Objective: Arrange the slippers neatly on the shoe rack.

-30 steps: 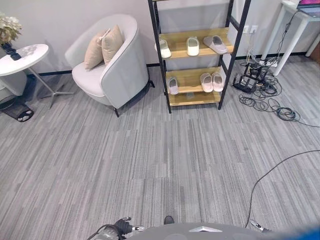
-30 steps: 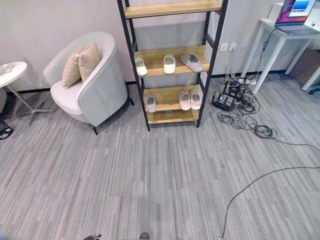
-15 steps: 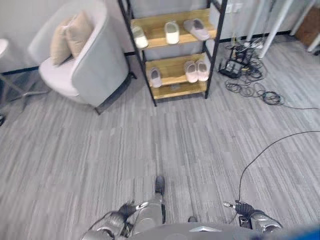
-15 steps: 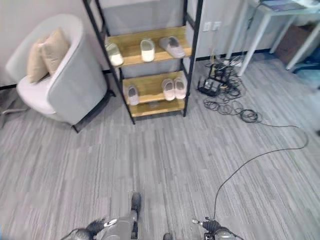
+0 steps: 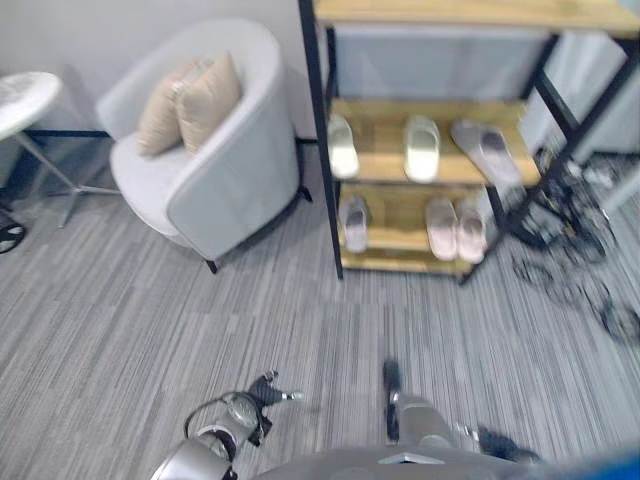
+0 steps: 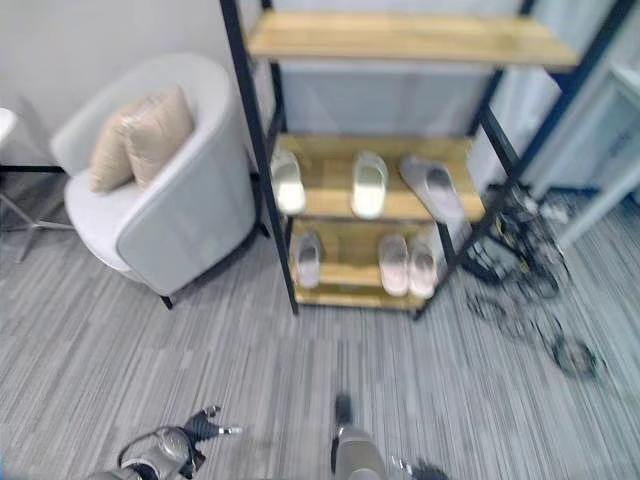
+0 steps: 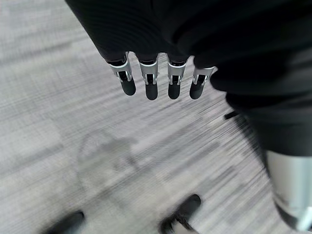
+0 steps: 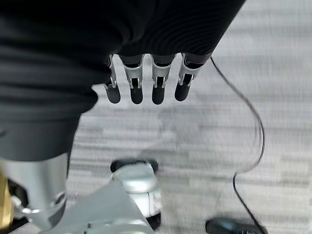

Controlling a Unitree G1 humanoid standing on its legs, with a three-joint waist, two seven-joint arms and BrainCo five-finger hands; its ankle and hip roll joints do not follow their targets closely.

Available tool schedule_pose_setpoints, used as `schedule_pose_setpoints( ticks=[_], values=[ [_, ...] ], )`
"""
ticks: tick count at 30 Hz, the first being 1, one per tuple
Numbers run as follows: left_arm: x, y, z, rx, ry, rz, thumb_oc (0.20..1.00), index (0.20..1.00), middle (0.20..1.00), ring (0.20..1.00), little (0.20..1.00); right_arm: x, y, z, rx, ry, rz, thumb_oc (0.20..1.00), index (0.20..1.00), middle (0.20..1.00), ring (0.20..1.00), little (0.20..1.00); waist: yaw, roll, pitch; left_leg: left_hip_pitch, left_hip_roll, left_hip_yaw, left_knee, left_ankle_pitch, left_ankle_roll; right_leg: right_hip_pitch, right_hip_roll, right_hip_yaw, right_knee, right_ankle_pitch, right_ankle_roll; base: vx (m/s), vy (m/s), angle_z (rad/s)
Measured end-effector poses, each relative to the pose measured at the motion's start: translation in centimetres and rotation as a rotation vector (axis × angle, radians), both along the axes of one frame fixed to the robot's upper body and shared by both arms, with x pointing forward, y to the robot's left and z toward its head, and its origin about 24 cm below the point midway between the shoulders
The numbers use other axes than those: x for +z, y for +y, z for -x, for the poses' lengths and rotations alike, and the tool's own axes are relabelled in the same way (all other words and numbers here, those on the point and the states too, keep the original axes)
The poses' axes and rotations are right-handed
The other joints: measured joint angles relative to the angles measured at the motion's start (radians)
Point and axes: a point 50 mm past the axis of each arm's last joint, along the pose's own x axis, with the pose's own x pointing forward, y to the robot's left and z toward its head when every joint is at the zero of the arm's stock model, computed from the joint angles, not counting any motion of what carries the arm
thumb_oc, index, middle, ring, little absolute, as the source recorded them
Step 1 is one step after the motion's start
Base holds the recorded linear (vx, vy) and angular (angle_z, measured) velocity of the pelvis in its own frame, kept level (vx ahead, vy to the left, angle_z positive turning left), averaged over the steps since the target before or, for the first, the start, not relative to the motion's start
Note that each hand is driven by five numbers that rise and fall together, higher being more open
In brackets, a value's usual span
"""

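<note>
- Shoe rack [image 5: 325, 150] stands at far centre, black frame w/ wooden shelves, just right of a grey armchair [image 5: 215, 170] holding two beige cushions [image 5: 190, 100].
- Middle shelf: white slipper [image 5: 342, 146] at left, another white slipper [image 5: 421, 148] mid, grey slipper [image 5: 484, 150] at right lying askew (toe pointing off toward the rack's right post).
- Lower shelf: lone greyish slipper [image 5: 354, 222] at left, pink pair [image 5: 455, 228] side by side at right.
- Left hand [image 7: 156, 80] hangs low over the carpet, fingers straight & relaxed, holding nothing.
- Right hand [image 8: 146, 83] likewise released, fingers straight down over the floor, empty.
- Step in hand, as I judge: approach phase; both hands well apart from the rack, no slipper touched yet.
- Next move prob. calls for closing in on the rack front, then reaching for the skewed grey slipper to square it w/ the others; the unpaired ones may need matching up.
- Tangle of cables [image 5: 570, 270] on floor right of the rack; a round side table [image 5: 25, 100] at far left.
</note>
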Motion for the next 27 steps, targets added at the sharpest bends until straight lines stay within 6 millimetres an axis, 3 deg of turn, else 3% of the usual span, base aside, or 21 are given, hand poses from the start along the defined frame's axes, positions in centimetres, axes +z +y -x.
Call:
schedule_pose_setpoints(
  ticks=[1,3,5,6,7,9,10,11,12,14,15,16,18,19,20,21,22,23,24,26,27],
  values=[
    [-0.1,1.1,1.1,0.041,0.022,-0.018,1.000,1.000,1.000,1.000,1.000,0.0,0.0,0.0,0.004,-0.006,0.001,1.000,1.000,1.000,1.000,1.000,0.010,-0.008,-0.013,-0.032,0.023,-0.006,0.066,-0.016,0.003,0.035,0.021,0.007,-0.042,-0.004,-0.026,0.05,-0.435,-0.23],
    [0.0,3.0,1.8,0.099,0.034,-0.063,1.000,1.000,1.000,1.000,1.000,0.3,-0.4,-1.0,0.018,-0.036,0.018,1.000,1.000,1.000,1.000,1.000,0.001,-0.030,-0.023,-0.092,0.061,-0.006,0.029,-0.050,-0.005,0.070,0.046,-0.003,-0.064,-0.030,-0.068,-0.01,-0.308,0.04],
    [-0.2,3.2,2.8,0.105,0.076,-0.080,1.000,1.000,1.000,1.000,1.000,1.1,-1.9,-2.9,0.096,-0.076,0.071,1.000,1.000,1.000,1.000,1.000,-0.001,-0.052,-0.011,-0.206,0.120,0.059,0.020,-0.043,-0.002,0.141,0.074,-0.018,-0.080,-0.063,-0.083,-0.08,-0.267,0.06],
    [-0.1,3.3,2.5,0.103,0.071,-0.087,1.000,1.000,1.000,1.000,1.000,1.3,-2.6,-3.0,0.109,-0.079,0.093,1.000,1.000,1.000,1.000,1.000,-0.003,-0.057,-0.007,-0.260,0.137,0.134,0.071,-0.035,0.001,0.166,0.073,-0.045,-0.098,-0.077,-0.092,-0.10,-0.090,0.17],
    [0.0,3.1,1.8,0.098,0.051,-0.083,1.000,1.000,1.000,1.000,1.000,1.7,-3.4,-3.6,0.121,-0.087,0.130,1.000,1.000,1.000,1.000,1.000,0.006,-0.061,-0.005,-0.328,0.134,0.179,0.136,-0.041,0.000,0.193,0.076,-0.050,-0.117,-0.078,-0.089,-0.19,-0.058,0.10],
    [0.2,2.6,0.8,0.092,0.022,-0.069,1.000,1.000,1.000,1.000,1.000,2.1,-3.1,-5.5,0.167,-0.134,0.146,1.000,1.000,1.000,1.000,1.000,0.013,-0.060,-0.006,-0.405,0.038,0.135,0.168,-0.045,0.011,0.195,0.079,-0.049,-0.114,-0.086,-0.072,-0.24,0.060,-0.05],
    [0.2,2.4,0.6,0.092,0.017,-0.062,1.000,1.000,1.000,1.000,1.000,2.1,-2.9,-5.8,0.200,-0.134,0.152,1.000,1.000,1.000,1.000,1.000,0.013,-0.060,-0.007,-0.417,0.020,0.130,0.173,-0.047,0.015,0.188,0.079,-0.050,-0.111,-0.086,-0.072,-0.13,0.091,0.07],
    [0.4,1.7,-0.7,0.091,-0.024,-0.055,1.000,1.000,1.000,1.000,1.000,1.6,-0.2,-6.8,0.295,-0.154,0.122,1.000,1.000,1.000,1.000,1.000,0.008,-0.036,-0.005,-0.375,-0.024,0.061,0.064,-0.031,0.089,0.176,0.100,-0.050,-0.081,-0.095,-0.050,-0.07,0.088,0.13],
    [0.4,1.6,-0.9,0.088,-0.028,-0.054,1.000,1.000,1.000,1.000,1.000,1.2,1.3,-6.9,0.294,-0.164,0.086,1.000,1.000,1.000,1.000,1.000,0.008,-0.045,0.002,-0.334,-0.028,0.050,-0.020,-0.004,0.132,0.159,0.096,-0.053,-0.058,-0.117,-0.022,-0.14,0.116,0.08],
    [0.5,1.6,-1.1,0.074,-0.032,-0.065,1.000,1.000,1.000,1.000,1.000,0.9,2.2,-6.4,0.269,-0.169,0.071,1.000,1.000,1.000,1.000,1.000,0.012,-0.052,0.002,-0.301,-0.049,0.059,-0.082,0.036,0.157,0.129,0.073,-0.054,0.003,-0.122,0.007,-0.23,0.115,-0.15],
    [0.5,1.7,-0.8,0.066,-0.028,-0.081,1.000,1.000,1.000,1.000,1.000,0.9,2.7,-6.8,0.264,-0.185,0.067,1.000,1.000,1.000,1.000,1.000,0.010,-0.042,0.013,-0.286,-0.036,0.092,-0.131,0.070,0.173,0.088,0.063,-0.058,0.063,-0.148,0.078,-0.20,0.015,-0.65],
    [0.3,1.9,-0.1,0.073,-0.013,-0.089,1.000,1.000,1.000,1.000,1.000,1.0,3.4,-7.2,0.266,-0.204,0.054,1.000,1.000,1.000,1.000,1.000,0.012,-0.037,0.031,-0.285,-0.037,0.141,-0.145,0.087,0.190,0.045,0.001,-0.114,0.153,-0.172,0.111,-0.18,-0.027,-1.04],
    [0.3,2.6,0.5,0.085,0.001,-0.109,1.000,1.000,1.000,1.000,1.000,0.9,3.9,-7.1,0.280,-0.200,0.049,1.000,1.000,1.000,1.000,1.000,0.032,-0.030,0.048,-0.284,-0.037,0.184,-0.150,0.079,0.186,0.024,-0.175,-0.250,0.238,-0.180,0.173,-0.07,-0.110,-0.89],
    [0.2,3.0,1.1,0.089,0.022,-0.121,1.000,1.000,1.000,1.000,1.000,0.7,3.1,-6.1,0.262,-0.172,0.068,1.000,1.000,1.000,1.000,1.000,0.027,-0.021,0.053,-0.283,-0.036,0.162,-0.153,0.083,0.175,0.072,-0.235,-0.184,0.214,-0.164,0.205,0.00,-0.154,0.07],
    [0.2,3.5,1.5,0.093,0.034,-0.133,1.000,1.000,1.000,1.000,1.000,0.5,2.8,-5.2,0.242,-0.145,0.073,1.000,1.000,1.000,1.000,1.000,0.030,-0.025,0.050,-0.279,-0.036,0.140,-0.153,0.092,0.166,0.121,-0.246,-0.066,0.197,-0.152,0.228,0.09,-0.180,0.65],
    [0.2,3.7,1.6,0.095,0.035,-0.139,1.000,1.000,1.000,1.000,1.000,0.4,2.8,-5.0,0.226,-0.145,0.071,1.000,1.000,1.000,1.000,1.000,0.029,-0.032,0.045,-0.279,-0.037,0.112,-0.154,0.101,0.156,0.166,-0.223,0.060,0.164,-0.158,0.232,0.12,-0.168,0.82],
    [0.2,4.1,2.1,0.107,0.050,-0.147,1.000,1.000,1.000,1.000,1.000,0.5,2.9,-5.0,0.215,-0.152,0.068,1.000,1.000,1.000,1.000,1.000,0.029,-0.041,0.038,-0.274,-0.033,0.086,-0.172,0.115,0.137,0.223,-0.186,0.103,0.082,-0.174,0.229,0.11,-0.159,0.69],
    [-0.1,4.5,3.7,0.151,0.084,-0.152,1.000,1.000,1.000,1.000,1.000,0.6,3.3,-5.6,0.228,-0.176,0.061,1.000,1.000,1.000,1.000,1.000,0.037,-0.069,0.010,-0.255,-0.040,0.078,-0.219,0.139,0.119,0.280,-0.160,0.088,-0.066,-0.179,0.212,0.04,-0.178,0.48],
    [-0.6,3.4,5.5,0.185,0.120,-0.125,1.000,1.000,1.000,1.000,1.000,1.2,2.4,-6.7,0.259,-0.230,0.090,1.000,1.000,1.000,1.000,1.000,0.035,-0.013,-0.046,-0.252,0.017,0.071,-0.257,0.169,0.078,0.310,-0.105,0.052,-0.151,-0.148,0.155,0.03,-0.241,0.18],
    [-1.0,1.5,6.1,0.180,0.124,-0.075,1.000,1.000,1.000,1.000,1.000,2.2,1.4,-8.3,0.278,-0.290,0.117,1.000,1.000,1.000,1.000,1.000,0.028,0.043,-0.072,-0.258,0.065,0.059,-0.254,0.175,0.064,0.321,-0.052,0.037,-0.164,-0.136,0.132,0.03,-0.191,0.06],
    [-1.0,1.2,5.6,0.168,0.104,-0.062,1.000,1.000,1.000,1.000,1.000,4.1,0.8,-10.7,0.297,-0.423,0.113,1.000,1.000,1.000,1.000,1.000,0.007,0.052,-0.071,-0.263,0.071,0.048,-0.255,0.181,0.047,0.319,-0.046,0.033,-0.177,-0.127,0.119,0.04,-0.034,0.28]
  ],
)
